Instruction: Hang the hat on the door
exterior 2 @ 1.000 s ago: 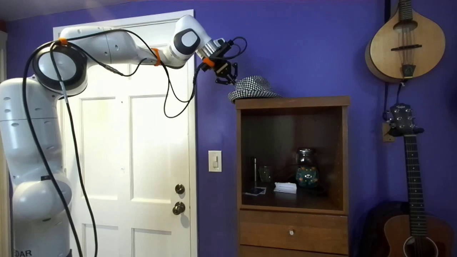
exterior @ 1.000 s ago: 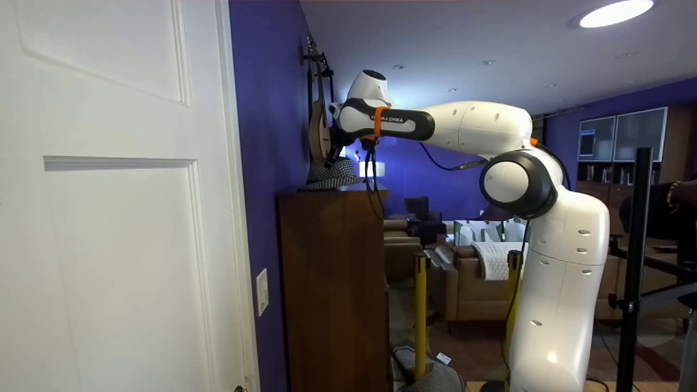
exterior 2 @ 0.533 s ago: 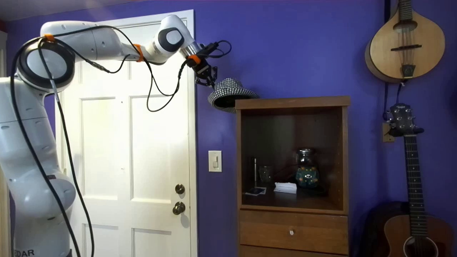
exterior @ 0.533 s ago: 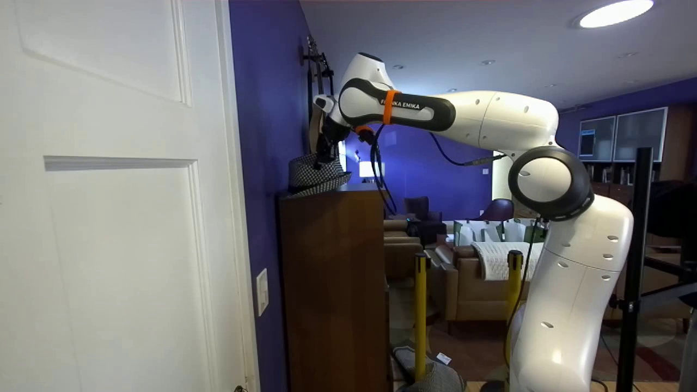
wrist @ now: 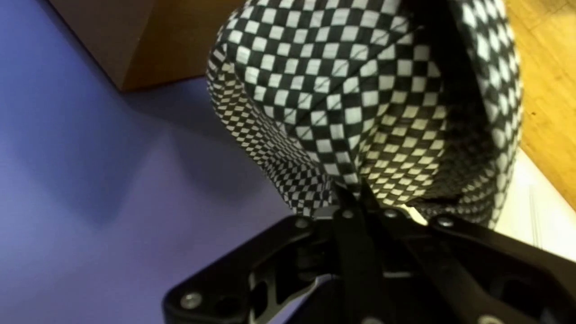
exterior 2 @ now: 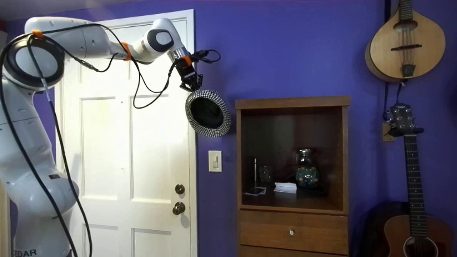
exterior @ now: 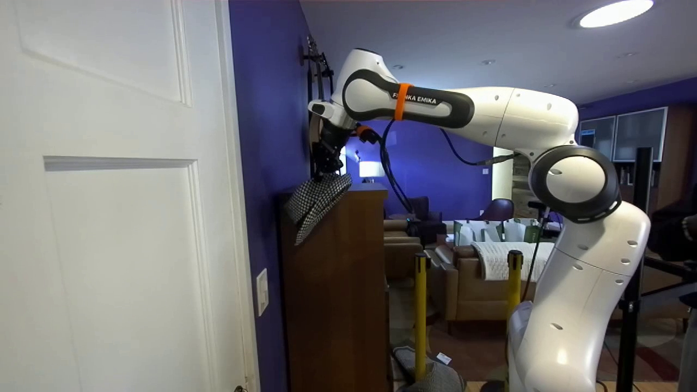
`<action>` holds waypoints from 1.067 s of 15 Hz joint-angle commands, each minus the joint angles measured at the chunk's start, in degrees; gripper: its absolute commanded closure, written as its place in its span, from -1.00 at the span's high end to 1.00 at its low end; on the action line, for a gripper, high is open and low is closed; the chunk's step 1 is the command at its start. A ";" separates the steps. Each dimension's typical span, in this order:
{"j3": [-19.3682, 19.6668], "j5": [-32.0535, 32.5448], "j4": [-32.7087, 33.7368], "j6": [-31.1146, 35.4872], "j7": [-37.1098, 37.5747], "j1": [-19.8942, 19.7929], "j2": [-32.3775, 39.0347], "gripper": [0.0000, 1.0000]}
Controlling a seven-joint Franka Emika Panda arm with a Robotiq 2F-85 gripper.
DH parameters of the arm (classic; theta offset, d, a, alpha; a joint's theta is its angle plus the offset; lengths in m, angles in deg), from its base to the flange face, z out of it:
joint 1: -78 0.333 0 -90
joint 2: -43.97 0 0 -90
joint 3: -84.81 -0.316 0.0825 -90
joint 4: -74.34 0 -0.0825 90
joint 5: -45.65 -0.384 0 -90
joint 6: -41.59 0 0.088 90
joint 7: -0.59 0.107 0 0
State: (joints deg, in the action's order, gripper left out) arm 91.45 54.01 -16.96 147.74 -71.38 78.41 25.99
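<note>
My gripper [wrist: 355, 193] is shut on the hat [wrist: 319, 63], pinching a fold of its black-and-white checked fabric. In both exterior views the gripper [exterior 2: 192, 87] [exterior: 326, 170] is at the hat's upper edge, and the hat [exterior 2: 209, 113] [exterior: 318, 202] hangs below it, tilted steeply. Its dark hollow inside shows in an exterior view. There the hat overlaps the right frame of the white panelled door [exterior 2: 157, 150] and the purple wall, left of the cabinet. The door also fills the left of an exterior view [exterior: 120, 245]; the hat appears right of it, apart from it.
The brown wooden cabinet [exterior 2: 292, 102] [exterior: 337, 305] stands beside the hat. A light switch [exterior 2: 215, 161] is on the wall below the hat. The door has a brass knob [exterior 2: 179, 208] and lock. Guitars [exterior 2: 407, 44] hang at the right. Black cables [exterior 2: 137, 103] loop below the arm.
My gripper pulled the hat off the cabinet top, toward the door. The hat swung from lying flat to hanging steeply below the gripper. The arm drew back.
</note>
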 commanded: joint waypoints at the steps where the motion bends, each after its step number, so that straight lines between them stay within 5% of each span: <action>1: -0.03 -0.07 0.26 -0.25 -0.34 -0.10 0.15 -0.93; 7: -0.01 -0.08 0.25 -0.27 -0.62 -0.10 0.14 -0.98; 16: -2.62 -8.50 -0.17 -5.10 -21.03 7.19 -1.75 -0.98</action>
State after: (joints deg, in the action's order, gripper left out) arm 89.68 48.82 -16.99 145.00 -86.78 83.90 26.00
